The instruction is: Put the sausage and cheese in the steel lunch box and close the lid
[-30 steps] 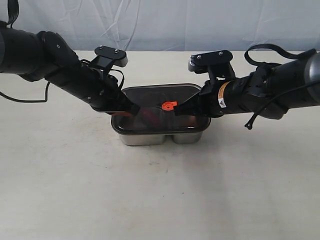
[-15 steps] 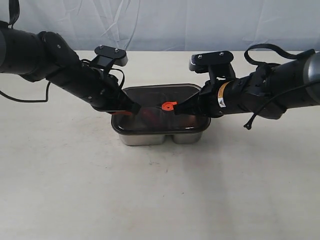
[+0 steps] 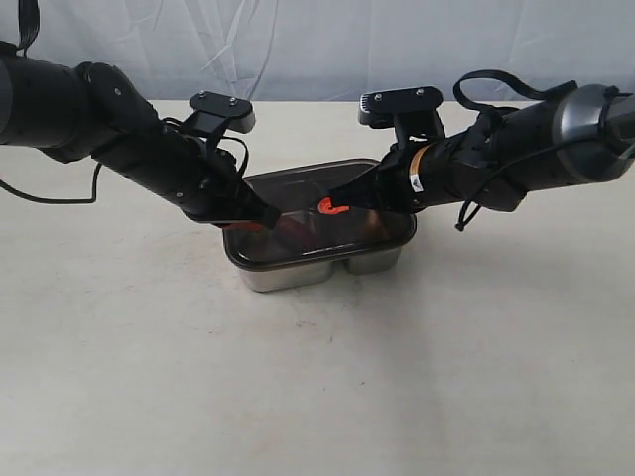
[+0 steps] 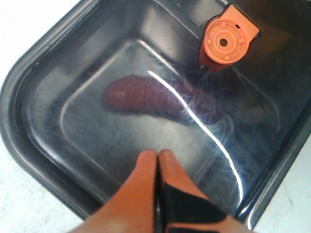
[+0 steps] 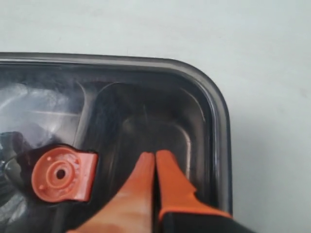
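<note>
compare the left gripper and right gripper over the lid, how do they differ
The left gripper is over the larger compartment, where the sausage shows through the lid; the right gripper is over the smaller compartment, near a corner. The right gripper's tips are close beside the orange valve; the left gripper's are farther, past the sausage. Both are shut and orange-tipped.

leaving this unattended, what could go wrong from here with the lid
The left gripper and right gripper, both shut, press narrow tips on the glossy lid; they could skid off.
The steel lunch box sits loose on the table, so uneven pushing might twist it.
The right gripper sits near the orange valve and could knock it.
</note>
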